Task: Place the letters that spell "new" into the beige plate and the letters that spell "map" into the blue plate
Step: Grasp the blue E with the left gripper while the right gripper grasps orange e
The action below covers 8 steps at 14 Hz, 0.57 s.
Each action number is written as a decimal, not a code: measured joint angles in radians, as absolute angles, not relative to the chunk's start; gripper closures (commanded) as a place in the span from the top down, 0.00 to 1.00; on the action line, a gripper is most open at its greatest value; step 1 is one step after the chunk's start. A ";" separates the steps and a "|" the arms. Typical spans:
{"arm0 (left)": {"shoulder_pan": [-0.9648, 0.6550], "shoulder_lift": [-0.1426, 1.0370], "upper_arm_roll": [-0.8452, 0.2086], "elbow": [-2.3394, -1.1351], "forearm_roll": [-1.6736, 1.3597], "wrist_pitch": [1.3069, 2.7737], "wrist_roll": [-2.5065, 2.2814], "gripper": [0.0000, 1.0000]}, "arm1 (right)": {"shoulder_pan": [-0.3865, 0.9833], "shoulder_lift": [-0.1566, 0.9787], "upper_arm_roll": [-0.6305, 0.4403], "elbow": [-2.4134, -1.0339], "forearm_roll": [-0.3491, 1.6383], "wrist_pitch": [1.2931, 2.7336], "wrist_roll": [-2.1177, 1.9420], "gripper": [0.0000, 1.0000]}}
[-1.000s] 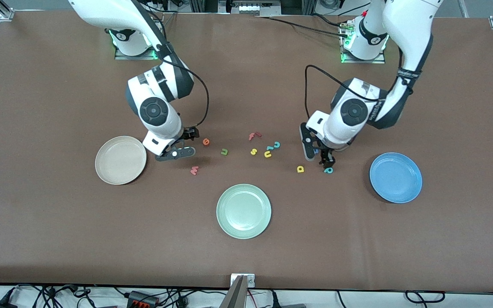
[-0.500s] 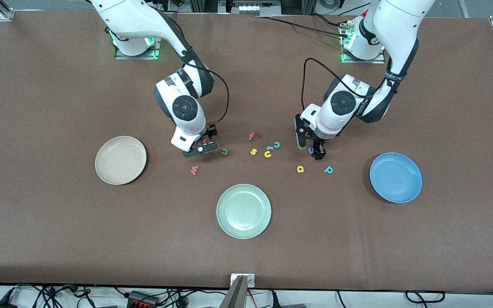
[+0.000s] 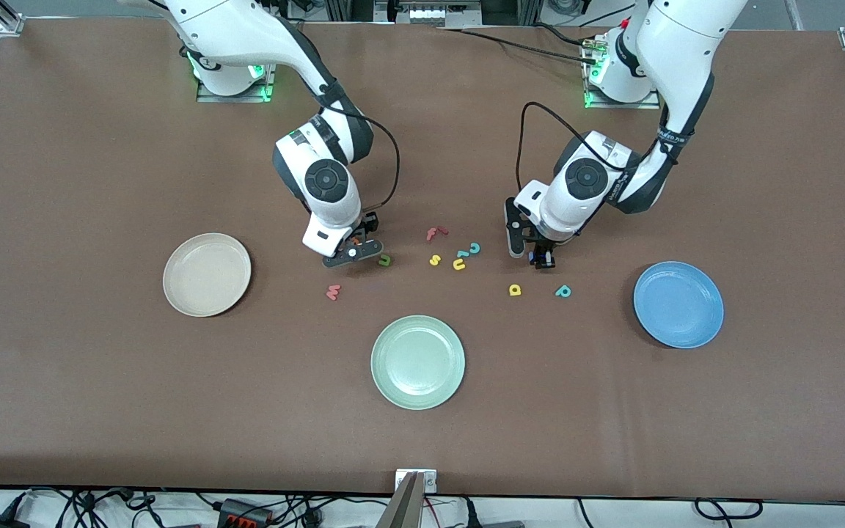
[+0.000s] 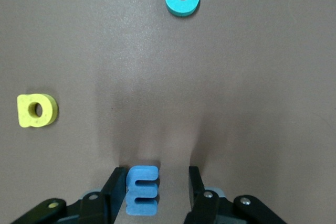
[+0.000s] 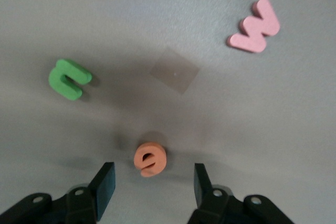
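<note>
Left gripper (image 4: 155, 192) down at table, fingers spread around flat-lying blue m (image 4: 142, 190), touching one finger. Right gripper (image 5: 152, 184) spread astride flat orange e (image 5: 150, 159), not touching.

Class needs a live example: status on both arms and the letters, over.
Left gripper low at blue m, one finger touching it, gap on the other. Right gripper open astride orange e. Beige plate and blue plate empty. Nothing blocking.

Plates (image 3: 207, 275) hold nothing (letters (image 3: 515, 290) between them).
</note>
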<state>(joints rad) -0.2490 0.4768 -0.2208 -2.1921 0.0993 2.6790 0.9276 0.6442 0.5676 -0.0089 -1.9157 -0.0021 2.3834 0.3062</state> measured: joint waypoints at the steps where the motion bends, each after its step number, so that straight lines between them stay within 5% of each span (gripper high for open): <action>1: -0.248 0.483 -0.219 -2.191 0.099 2.687 0.928 0.22 | 0.644 0.570 -0.011 -1.916 -0.002 2.394 0.306 0.64; 3: -0.245 0.484 -0.216 -2.184 0.099 2.691 0.928 0.03 | 0.644 0.577 -0.011 -1.916 -0.002 2.410 0.306 0.64; 8: -0.235 0.479 -0.209 -2.166 0.099 2.684 0.928 0.02 | 0.644 0.589 -0.011 -1.915 -0.002 2.417 0.306 0.50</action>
<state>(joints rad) -0.2350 0.4787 -0.2087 -2.1660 0.0994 2.6845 0.9277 0.6440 0.5892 -0.0111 -1.9147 -0.0021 2.4172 0.3056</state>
